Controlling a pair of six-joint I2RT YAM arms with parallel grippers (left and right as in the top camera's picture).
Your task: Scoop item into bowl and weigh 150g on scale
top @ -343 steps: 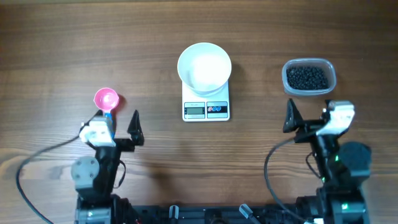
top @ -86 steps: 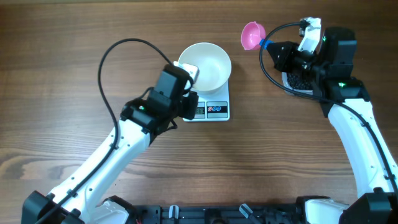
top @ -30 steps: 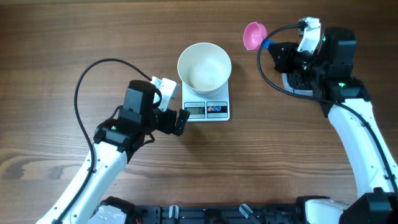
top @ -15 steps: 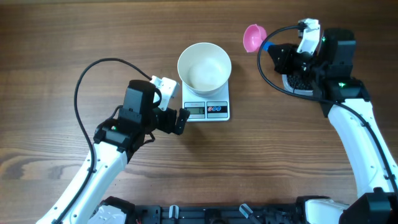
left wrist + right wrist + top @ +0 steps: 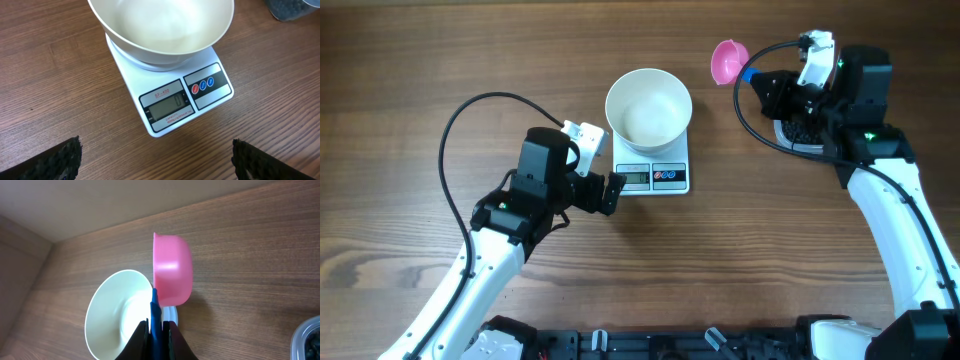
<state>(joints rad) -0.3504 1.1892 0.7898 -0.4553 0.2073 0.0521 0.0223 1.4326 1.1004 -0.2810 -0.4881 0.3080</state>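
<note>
**A:** Two grippers, two very different jobs. The right gripper [image 5: 157, 330] was clamped shut on the thin blue handle [image 5: 155, 311] of the pink scoop [image 5: 172, 275]. The cup looked empty and was turned on its edge, just beside the clear tub [image 5: 306, 330]. The item [image 5: 794, 127] sat in that tub, mostly hidden under the arm.

**B:** And the left gripper [image 5: 155, 162]?

**A:** Wide open with nothing in it, hovering just in front of the scale [image 5: 172, 107]. The white bowl [image 5: 150, 47] was sitting on the scale, empty, and the display [image 5: 169, 106] showed a zero.

**B:** How do you reckon the beads handle?

**A:** I'd guess they're light, hard, loose and keen to roll. No pinching them, they only move by the scoopful. Gripping the handle seemed right to me. But it's skinny, so I'd guess it could twist under a load unless the cup is kept level. Small scoops near the end too, I'd say, or you overshoot.
</note>
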